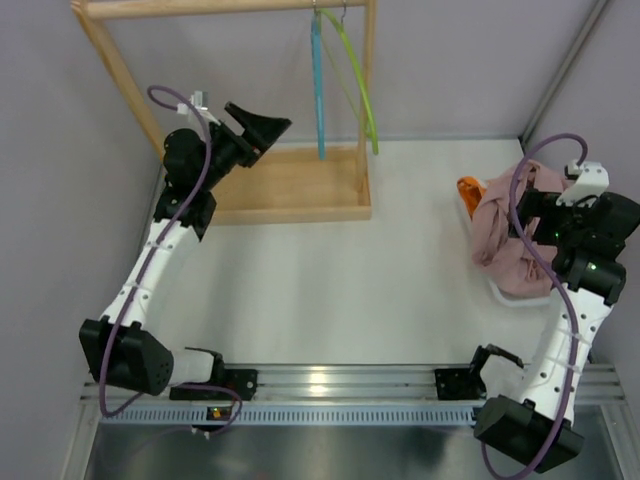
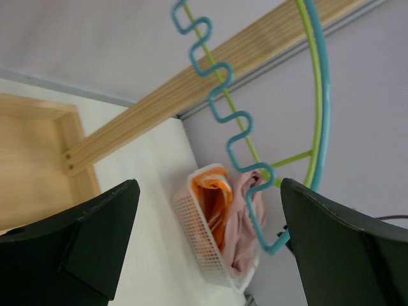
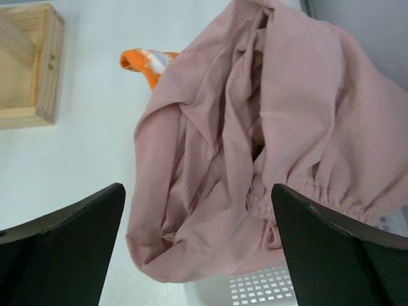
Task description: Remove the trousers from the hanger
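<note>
Left gripper (image 1: 265, 128), jaws spread and grasping nothing, beside the blue hanger (image 1: 318, 90) and green hanger (image 1: 360, 80) on the wooden rack (image 1: 290, 190). Right gripper (image 3: 197, 248), likewise spread and grasping nothing, above the pink trousers (image 1: 505, 235), heaped with the orange trousers (image 1: 470, 190) in the white basket (image 1: 515, 297), far right.

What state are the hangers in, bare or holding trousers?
Bare: blue hanger and green hanger hang empty; the pink trousers and orange trousers lie in the basket.
</note>
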Available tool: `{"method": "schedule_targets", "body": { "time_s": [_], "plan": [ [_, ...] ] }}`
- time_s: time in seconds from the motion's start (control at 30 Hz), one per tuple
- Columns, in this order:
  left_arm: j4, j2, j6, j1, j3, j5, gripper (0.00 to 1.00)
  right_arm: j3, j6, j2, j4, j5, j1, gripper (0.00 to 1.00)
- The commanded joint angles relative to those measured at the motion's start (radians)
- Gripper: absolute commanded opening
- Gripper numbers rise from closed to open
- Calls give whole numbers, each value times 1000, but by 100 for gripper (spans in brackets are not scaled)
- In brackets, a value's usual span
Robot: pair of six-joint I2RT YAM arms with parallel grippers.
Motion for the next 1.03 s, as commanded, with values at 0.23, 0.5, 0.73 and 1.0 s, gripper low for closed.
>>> {"method": "schedule_targets", "body": {
  "time_s": [0.23, 0.5, 0.73, 1.0],
  "plan": [
    [-563, -117, 524, 206, -2, 137, 99, -58, 101, -13, 99, -210, 49, 99],
    [-1037, -22, 814, 378, 108, 187, 98, -109, 203, 19, 192, -99, 382, 99],
    [-1085, -121, 909, 400, 1, 92, 99, -141, 168, 42, 185, -81, 497, 99],
    [-1093, -210, 938, 400, -37, 47, 99, -190, 98, -10, 145, -60, 575, 99]
  ]
}}
